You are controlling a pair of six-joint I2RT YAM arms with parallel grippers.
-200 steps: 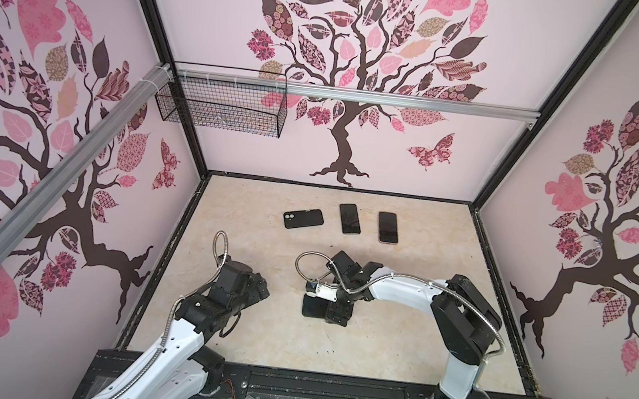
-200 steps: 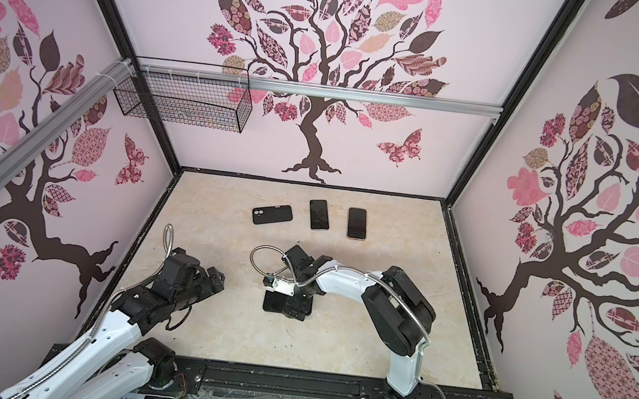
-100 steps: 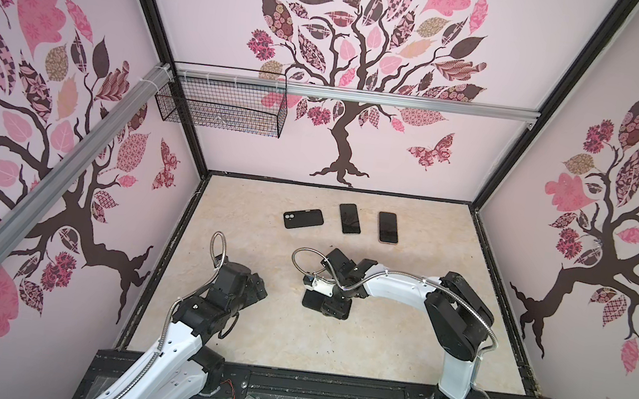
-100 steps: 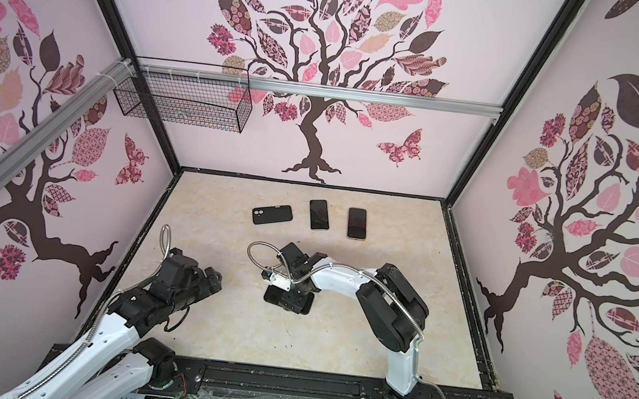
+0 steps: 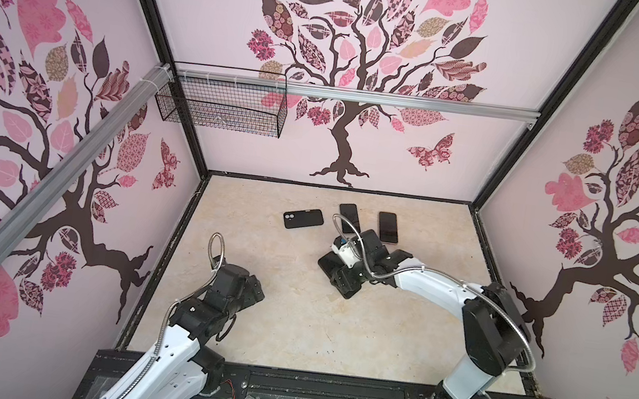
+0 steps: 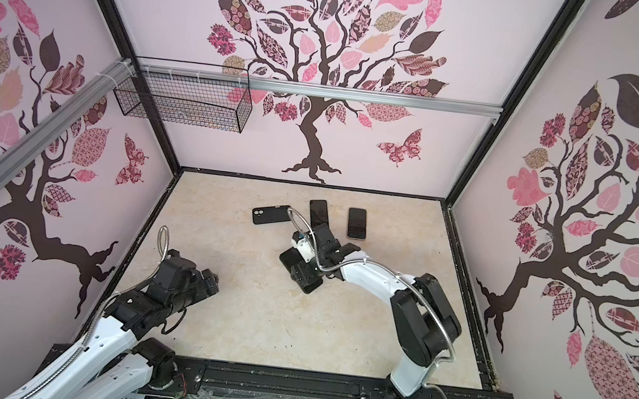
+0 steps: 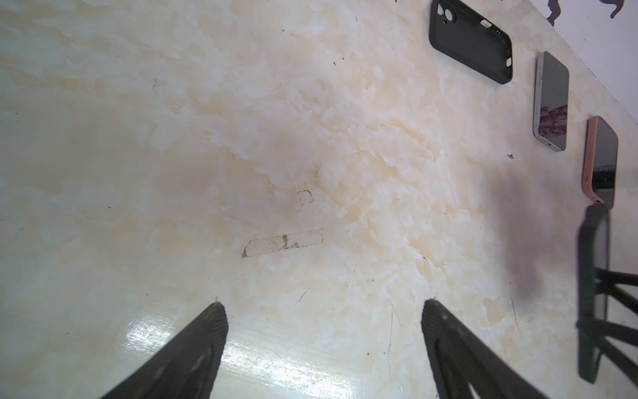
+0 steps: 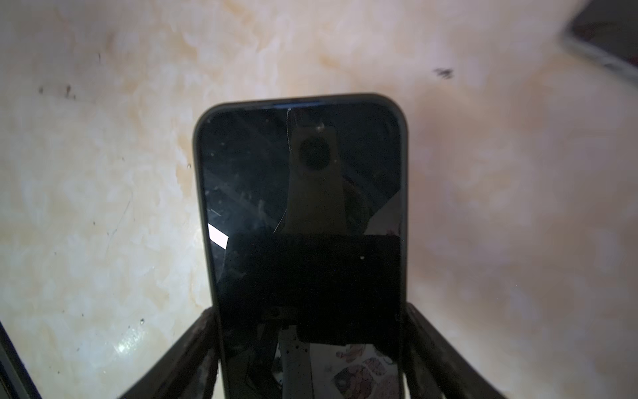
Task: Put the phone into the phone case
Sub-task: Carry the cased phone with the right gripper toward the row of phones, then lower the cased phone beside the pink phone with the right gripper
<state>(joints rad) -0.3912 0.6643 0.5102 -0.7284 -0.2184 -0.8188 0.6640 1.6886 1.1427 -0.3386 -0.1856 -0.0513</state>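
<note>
My right gripper (image 8: 309,311) is shut on a black phone (image 8: 300,172) with a dark rim, its fingers (image 8: 193,345) pressed against the two long edges. In both top views this gripper (image 5: 337,276) (image 6: 302,271) holds the phone (image 5: 325,261) (image 6: 286,255) near the table's middle. The empty black phone case (image 5: 304,218) (image 6: 270,215) (image 7: 469,41) lies further back and to the left. My left gripper (image 7: 323,304) (image 5: 255,288) is open over bare table at the front left, holding nothing.
A grey-edged phone (image 5: 349,218) (image 7: 551,103) and a pink-edged phone (image 5: 388,227) (image 7: 602,159) lie face up at the back, right of the case. A wire basket (image 5: 221,108) hangs on the back wall. Walls enclose the marble-patterned table (image 5: 292,331).
My right gripper has closed on the phone and moved it toward the back of the table, turning it. The left arm has barely moved.
</note>
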